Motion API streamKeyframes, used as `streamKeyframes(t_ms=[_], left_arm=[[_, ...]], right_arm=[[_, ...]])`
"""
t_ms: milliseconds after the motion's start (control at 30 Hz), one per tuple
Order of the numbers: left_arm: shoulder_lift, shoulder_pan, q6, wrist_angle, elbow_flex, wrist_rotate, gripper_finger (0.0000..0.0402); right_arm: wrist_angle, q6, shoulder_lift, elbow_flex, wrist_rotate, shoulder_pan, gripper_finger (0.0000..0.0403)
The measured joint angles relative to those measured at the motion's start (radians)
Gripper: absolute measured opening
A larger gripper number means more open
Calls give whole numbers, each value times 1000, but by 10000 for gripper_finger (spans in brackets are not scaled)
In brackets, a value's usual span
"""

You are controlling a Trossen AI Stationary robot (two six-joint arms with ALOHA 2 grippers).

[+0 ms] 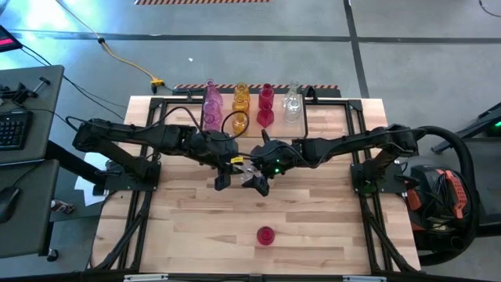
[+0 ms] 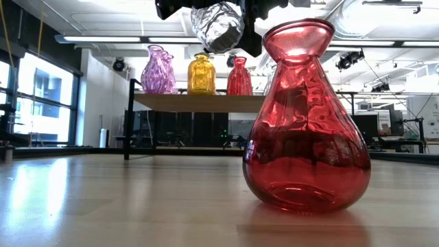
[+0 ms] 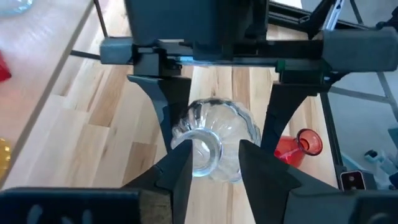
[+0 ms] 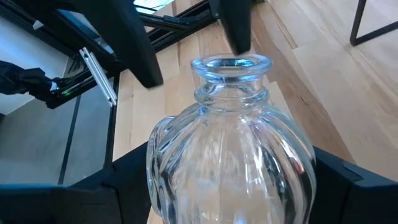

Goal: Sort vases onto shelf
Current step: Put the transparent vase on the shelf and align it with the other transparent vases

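Behind the wooden tabletop point(image 1: 313, 211), the shelf point(image 2: 199, 101) already carried pink, amber and red vases. Mid-table, a clear ribbed vase point(image 4: 231, 155) hung aloft in a handover: the right gripper point(image 1: 261, 179) clasped its body, while the left gripper point(image 3: 211, 163) stood half-parted around its neck. Likely next, the left arm must withdraw clear. A red vase point(image 1: 266, 235) waited nearer the front.
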Motion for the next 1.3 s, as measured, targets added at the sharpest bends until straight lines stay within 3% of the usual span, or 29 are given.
streamKeyframes(t_ms=[267,567,667,900,1133,1300], left_arm=[[-40,13,8,-18,2,-40,127],[-115,41,18,-13,2,-57,127],[-130,52,19,-17,2,-60,127],[-139,54,35,-15,2,-90,127],[-139,54,32,-17,1,-92,127],[-139,54,28,-17,1,-92,127]], right_arm=[[-21,19,-37,0,19,14,282],[-138,-35,-207,0,180,10,282],[-182,-71,-267,0,277,10,282],[-215,-217,-423,0,623,11,286],[-319,-282,-537,0,796,-6,288],[-393,-274,-588,-27,820,-38,289]])
